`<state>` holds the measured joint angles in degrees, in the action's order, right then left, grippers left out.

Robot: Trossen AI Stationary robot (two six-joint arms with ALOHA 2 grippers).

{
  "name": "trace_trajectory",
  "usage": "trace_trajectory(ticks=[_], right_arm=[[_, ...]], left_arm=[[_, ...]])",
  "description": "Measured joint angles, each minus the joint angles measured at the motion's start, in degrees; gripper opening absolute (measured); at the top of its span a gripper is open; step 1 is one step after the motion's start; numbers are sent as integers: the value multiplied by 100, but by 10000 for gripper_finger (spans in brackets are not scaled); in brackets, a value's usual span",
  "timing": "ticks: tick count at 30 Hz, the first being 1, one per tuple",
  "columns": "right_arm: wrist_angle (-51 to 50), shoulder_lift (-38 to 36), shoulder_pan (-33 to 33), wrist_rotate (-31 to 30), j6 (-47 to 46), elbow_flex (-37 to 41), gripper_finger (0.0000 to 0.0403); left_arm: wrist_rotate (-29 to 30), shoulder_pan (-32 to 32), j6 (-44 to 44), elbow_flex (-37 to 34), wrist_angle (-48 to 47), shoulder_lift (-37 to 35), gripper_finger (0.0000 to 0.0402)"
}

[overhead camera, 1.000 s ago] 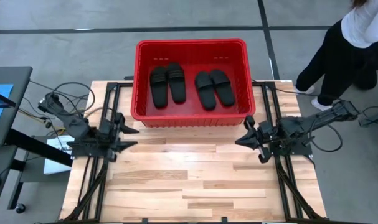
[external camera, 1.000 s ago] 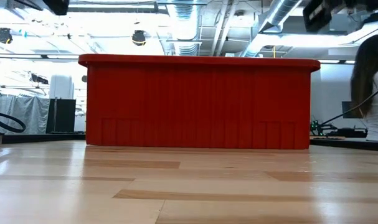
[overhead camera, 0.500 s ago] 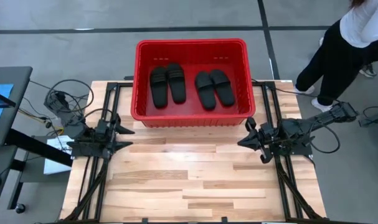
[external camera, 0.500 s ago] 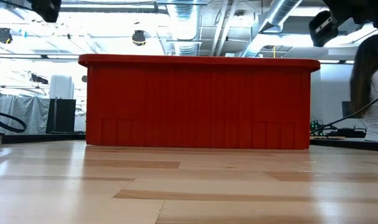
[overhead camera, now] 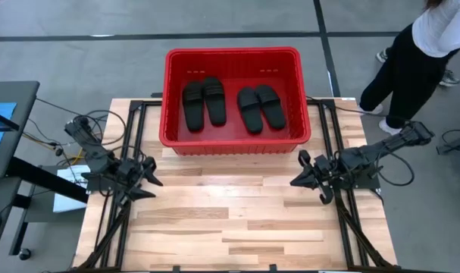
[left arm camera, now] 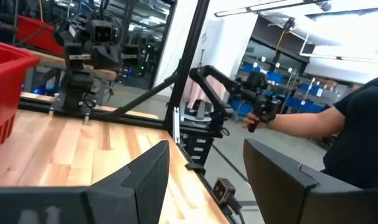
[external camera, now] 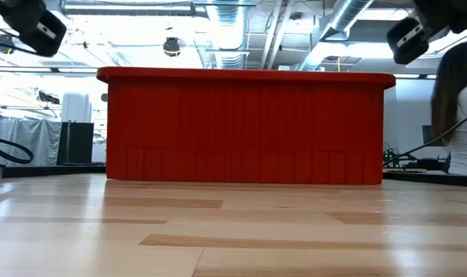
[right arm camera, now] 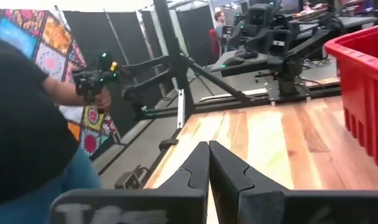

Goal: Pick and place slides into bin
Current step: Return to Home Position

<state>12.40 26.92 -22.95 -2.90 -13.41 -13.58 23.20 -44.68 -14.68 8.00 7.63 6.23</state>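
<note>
The red bin stands at the table's far edge; it fills the middle of the low view. Four black slides lie flat inside it on their soles, one pair on the left and one pair on the right. My left gripper hovers over the table's left side, near the bin's near left corner; it is open and empty in the left wrist view. My right gripper hovers over the table's right side, near the bin's near right corner; it is shut and empty in the right wrist view.
Bare wooden tabletop spreads between the arms and toward the near edge. Black frame rails run along both table sides. A person stands beyond the far right corner. Cables lie left of the table.
Both grippers have drawn back from the bin toward the table's near edge, the left one also a little toward the left edge, and both arms have come down lower in the low view. The slides and the bin have stayed still.
</note>
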Motion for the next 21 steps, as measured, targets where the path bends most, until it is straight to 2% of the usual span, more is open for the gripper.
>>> trace_trajectory(ticks=[7,16,21], right_arm=[[-615,8,-541,-4,169,0,0],[-643,-4,-962,-43,282,0,0],[-804,-2,-980,-724,293,0,0]], left_arm=[[2,-103,140,-394,401,-34,196],[136,-230,512,-438,430,-91,196],[403,-230,797,-438,372,-370,196]])
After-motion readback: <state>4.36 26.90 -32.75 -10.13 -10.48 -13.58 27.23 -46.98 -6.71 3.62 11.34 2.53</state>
